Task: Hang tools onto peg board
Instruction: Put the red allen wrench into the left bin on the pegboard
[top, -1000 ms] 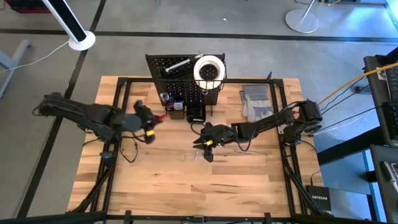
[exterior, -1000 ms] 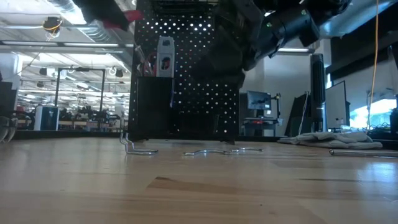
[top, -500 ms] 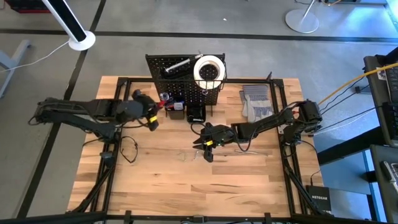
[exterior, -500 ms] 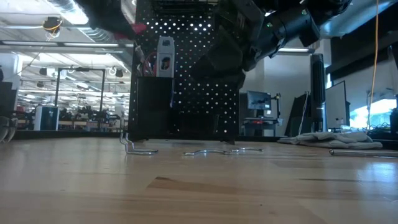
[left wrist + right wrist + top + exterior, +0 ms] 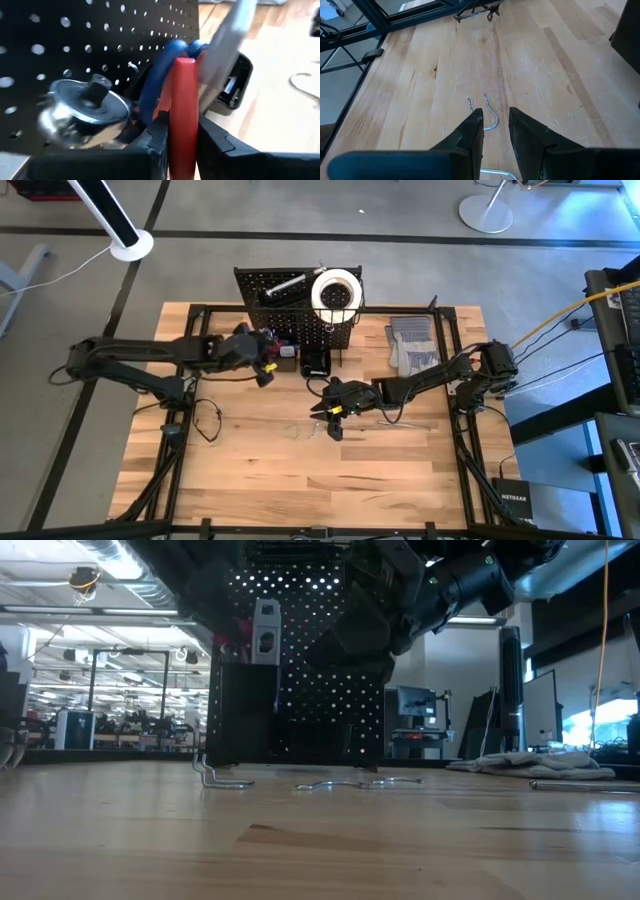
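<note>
Reaching in from the left side of the peg board, the left gripper sits right at the board's front face, low down by the small black bins. Its fingers are clenched on a red-handled tool, which stands upright between them; a blue-handled tool stands in a bin directly behind it, and a round silver metal piece sits against the perforated panel just beside the grip. The white tape roll hangs high on the board's right half, with a silver metal tool lying to its left.

The right gripper hovers over the wooden table in front of the board, a little to the right of its middle. Its fingers stand slightly apart with nothing between them, above loose wire hooks lying on the wood. Grey work gloves lie on the table to the right of the board.
</note>
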`<state>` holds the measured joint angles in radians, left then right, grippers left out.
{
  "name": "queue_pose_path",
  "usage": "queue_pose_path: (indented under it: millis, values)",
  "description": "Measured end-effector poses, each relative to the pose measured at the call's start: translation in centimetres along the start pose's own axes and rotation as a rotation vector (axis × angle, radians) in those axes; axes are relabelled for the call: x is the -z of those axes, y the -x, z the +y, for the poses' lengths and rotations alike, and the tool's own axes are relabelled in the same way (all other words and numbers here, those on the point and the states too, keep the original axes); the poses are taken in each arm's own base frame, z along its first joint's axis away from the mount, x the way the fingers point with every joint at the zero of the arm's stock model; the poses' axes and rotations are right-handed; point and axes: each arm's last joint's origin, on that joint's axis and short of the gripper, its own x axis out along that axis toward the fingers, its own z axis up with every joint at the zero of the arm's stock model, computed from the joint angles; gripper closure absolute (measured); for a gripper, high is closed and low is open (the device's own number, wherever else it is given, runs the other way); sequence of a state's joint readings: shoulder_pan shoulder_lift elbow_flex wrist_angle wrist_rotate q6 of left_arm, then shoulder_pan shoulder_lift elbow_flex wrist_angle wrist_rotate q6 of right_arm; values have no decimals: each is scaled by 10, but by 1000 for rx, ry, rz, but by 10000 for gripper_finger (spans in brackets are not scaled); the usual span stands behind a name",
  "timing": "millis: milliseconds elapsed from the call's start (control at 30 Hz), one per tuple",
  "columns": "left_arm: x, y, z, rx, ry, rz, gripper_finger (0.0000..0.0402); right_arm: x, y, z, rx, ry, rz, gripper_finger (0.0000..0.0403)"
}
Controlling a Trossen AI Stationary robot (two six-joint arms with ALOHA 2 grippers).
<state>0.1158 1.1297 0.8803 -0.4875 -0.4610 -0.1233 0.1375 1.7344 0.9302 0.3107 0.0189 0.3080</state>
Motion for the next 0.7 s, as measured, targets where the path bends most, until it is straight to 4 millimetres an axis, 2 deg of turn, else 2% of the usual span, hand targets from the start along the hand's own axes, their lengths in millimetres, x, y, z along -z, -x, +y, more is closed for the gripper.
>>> queue_pose_path:
  millis: [200,333,500,700]
  values:
    - [5,-26,-3,-14,-24,93,348,0,0,0,-4,-1,2,308]
    - [5,-34,-7,-17,-44,103,347,0,0,0,-9,-1,5,308]
    - [5,-33,-6,-10,-28,93,328,1,0,0,-9,-1,8,308]
    - [-5,-16,-2,17,-36,97,253,1,0,0,-8,0,11,308]
